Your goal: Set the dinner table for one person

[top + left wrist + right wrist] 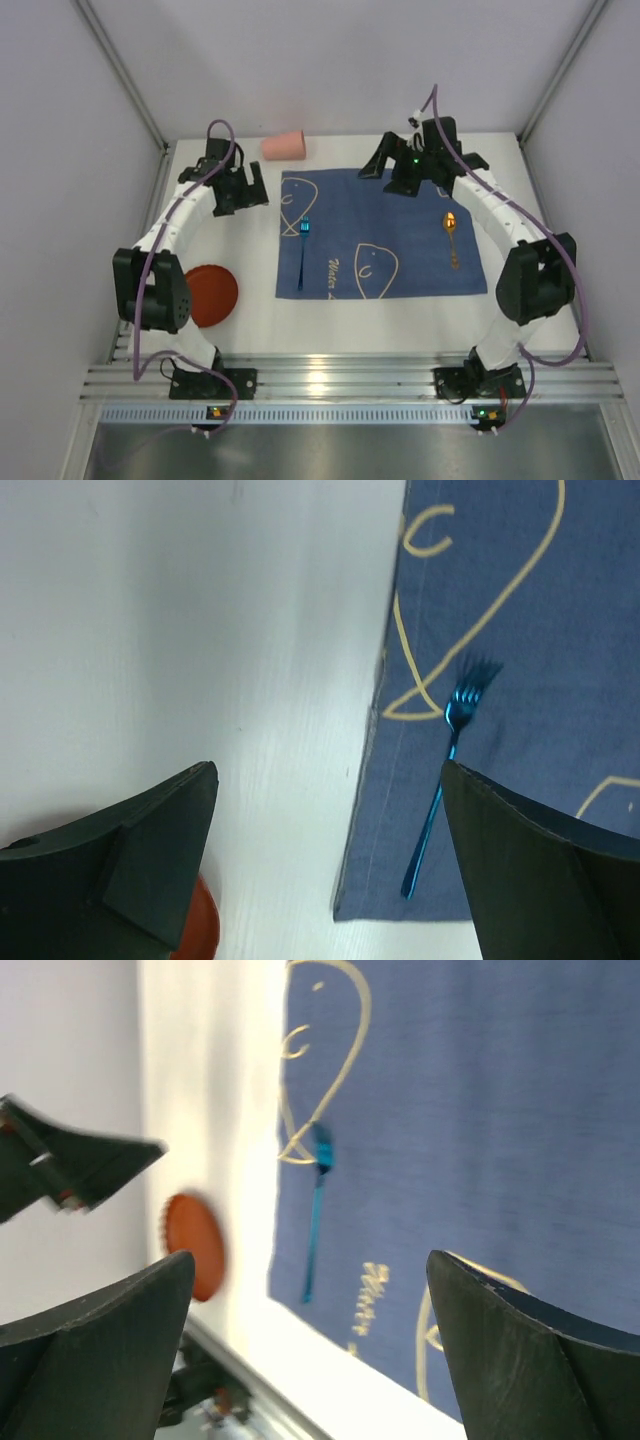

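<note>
The dinner table (350,325) is a white tabletop with a dark blue mat (385,215) at its centre. A blue fork (303,246) lies along the mat's left side and a gold spoon (451,236) on its right side. A red-orange plate (207,295) rests on the bare table left of the mat. A pink cup (283,146) lies on its side at the back. My left gripper (250,190) hovers open, left of the mat's far corner. My right gripper (415,178) hangs open above the mat's far edge. In the left wrist view the fork (445,780) lies between open, empty fingers (160,850).
A silver aluminium rail (340,380) runs along the near edge, with both arm bases bolted to it. White walls enclose the table at the back and sides. In the right wrist view the plate (193,1245), the fork (316,1210) and the left gripper (80,1165) show, blurred.
</note>
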Motion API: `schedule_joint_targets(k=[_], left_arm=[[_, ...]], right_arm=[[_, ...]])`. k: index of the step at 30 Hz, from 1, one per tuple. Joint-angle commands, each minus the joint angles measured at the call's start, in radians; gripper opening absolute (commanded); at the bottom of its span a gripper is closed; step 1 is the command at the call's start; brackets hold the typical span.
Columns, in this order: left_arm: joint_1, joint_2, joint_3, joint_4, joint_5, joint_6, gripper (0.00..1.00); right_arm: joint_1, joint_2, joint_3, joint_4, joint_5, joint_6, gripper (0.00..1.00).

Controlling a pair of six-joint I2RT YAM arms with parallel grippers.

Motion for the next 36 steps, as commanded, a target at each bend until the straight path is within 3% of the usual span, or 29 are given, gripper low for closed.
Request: schedule_joint_targets(k=[1,5,12,17,20,25,27,32,36], left_arm=[[0.008,0.029,0.055,0.132,-0.074,-0.04,0.98],[0.045,0.064,0.017,0.308,-0.081,-0.073,0.98],[0.106,0.224,0.058,0.591,-0.024,-0.16,0.98],[0.144,0.385,0.169,0.796,0.079,-0.266,0.98],[0.19,0.465,0.245,0.835,0.142,-0.349,0.98],[0.206,0.546,0.33,0.873,0.082,-0.362,0.98],[0.232,0.615,0.362,0.934,0.111,-0.46,0.98],[0.241,0.842,0.595,0.982,0.099,-0.62,0.98],[0.232,1.046,0.848,1.011,0.13,-0.786,0.98]], right_arm=[[0.004,0.022,-0.075,0.422,-0.229,0.282,1.0],[0.002,0.138,-0.021,0.592,-0.292,0.416,1.0],[-0.009,0.385,0.302,0.598,-0.337,0.532,1.0],[-0.009,0.404,0.283,0.637,-0.302,0.56,1.0],[-0.009,0.505,0.339,0.679,-0.239,0.626,1.0],[0.011,0.715,0.534,0.787,-0.2,0.77,1.0],[0.019,0.758,0.585,0.785,-0.197,0.79,1.0],[0.024,0.65,0.417,0.738,-0.229,0.694,1.0],[0.005,0.426,0.098,0.744,-0.229,0.605,1.0]])
